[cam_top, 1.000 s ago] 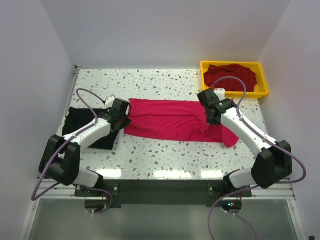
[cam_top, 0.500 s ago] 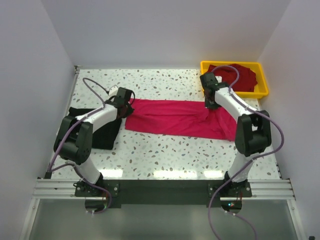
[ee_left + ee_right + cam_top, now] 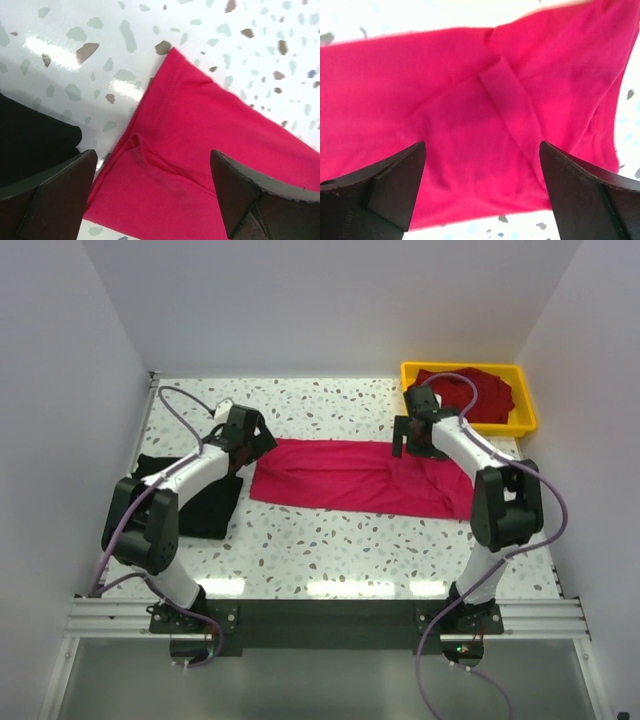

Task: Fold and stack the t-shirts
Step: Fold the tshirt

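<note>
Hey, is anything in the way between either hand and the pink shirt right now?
Nothing visible. The left hand hangs open over the left end of the pink shirt, the right hand open over its right part; nothing covers the fabric in either wrist view.

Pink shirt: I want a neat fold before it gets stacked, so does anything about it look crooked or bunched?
The pink shirt lies as a long band, but its right end flares toward the near edge, so its outline is uneven. A raised ridge crosses the cloth there, and a small pucker sits at the left end.
</note>
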Controlling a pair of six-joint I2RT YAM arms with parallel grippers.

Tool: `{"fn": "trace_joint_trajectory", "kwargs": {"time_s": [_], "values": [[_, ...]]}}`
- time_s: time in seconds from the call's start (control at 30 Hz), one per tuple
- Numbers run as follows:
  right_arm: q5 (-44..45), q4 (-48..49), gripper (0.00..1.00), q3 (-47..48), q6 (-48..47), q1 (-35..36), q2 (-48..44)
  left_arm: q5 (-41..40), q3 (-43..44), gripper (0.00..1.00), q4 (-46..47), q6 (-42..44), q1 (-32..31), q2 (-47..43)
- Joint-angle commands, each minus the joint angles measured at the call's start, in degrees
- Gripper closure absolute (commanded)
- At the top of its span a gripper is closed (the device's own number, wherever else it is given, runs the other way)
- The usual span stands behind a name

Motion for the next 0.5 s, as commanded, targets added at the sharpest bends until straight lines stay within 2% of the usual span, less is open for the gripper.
{"fn": "trace_joint_trajectory", "kwargs": {"time_s": [0.0,0.2,0.27,0.37,0.47], "values": [[-5.59,1.71,0.01,-7.86,2.06,-0.09,-9.25,3.09,-0.53,0.0,4.11,2.18,0.16,-4.75],[-13.84,8.12,0.01,-22.72,7.25,-0.09,-18.66,6.35,-0.89,0.0,9.03,4.99,-3.44,-3.27],[-14.3,9.71,0.01,-24.33,8.13,-0.36,-18.93,6.62,1.12,0.0,10.26,6.66,-4.67,-0.29],[-10.18,11.28,0.01,-23.63,8.05,-1.32,-17.44,8.9,5.16,0.0,11.15,8.42,-4.77,4.98],[-14.98,14.53,0.01,-21.7,8.05,-2.38,-14.72,9.16,9.29,0.0,10.44,9.91,-4.86,9.65]]}}
